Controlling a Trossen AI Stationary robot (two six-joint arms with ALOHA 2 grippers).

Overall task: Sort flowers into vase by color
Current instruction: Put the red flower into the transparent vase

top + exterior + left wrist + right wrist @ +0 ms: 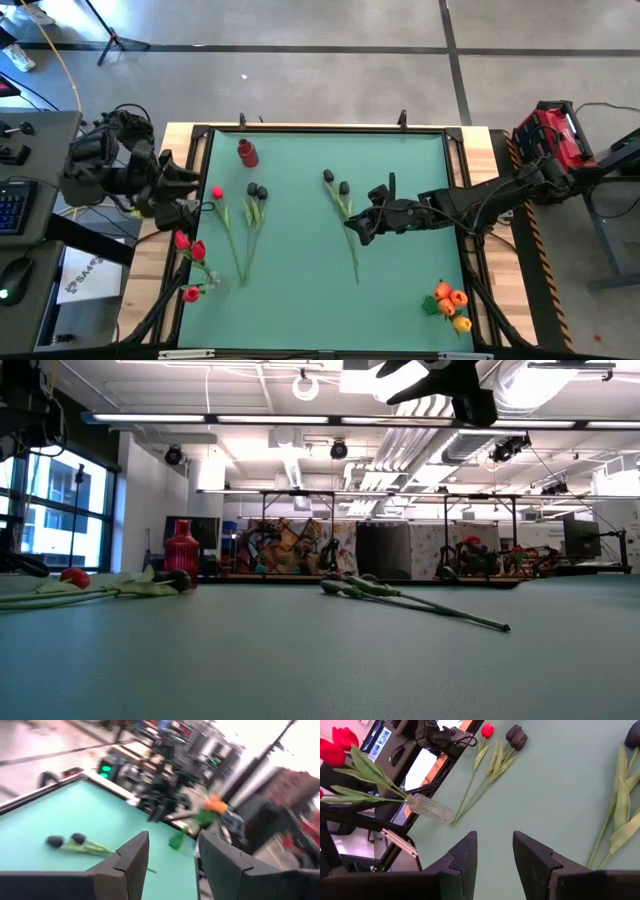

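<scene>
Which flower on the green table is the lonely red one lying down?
Start at the small red vase near the green table's far edge. Just left of it, toward the left arm, lies one red tulip. Beside it are two black tulips; it alone has a red head.

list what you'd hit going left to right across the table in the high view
left gripper → red flowers in a clear vase → single red tulip → black tulip pair → second black tulip pair → right gripper → orange flowers
</scene>
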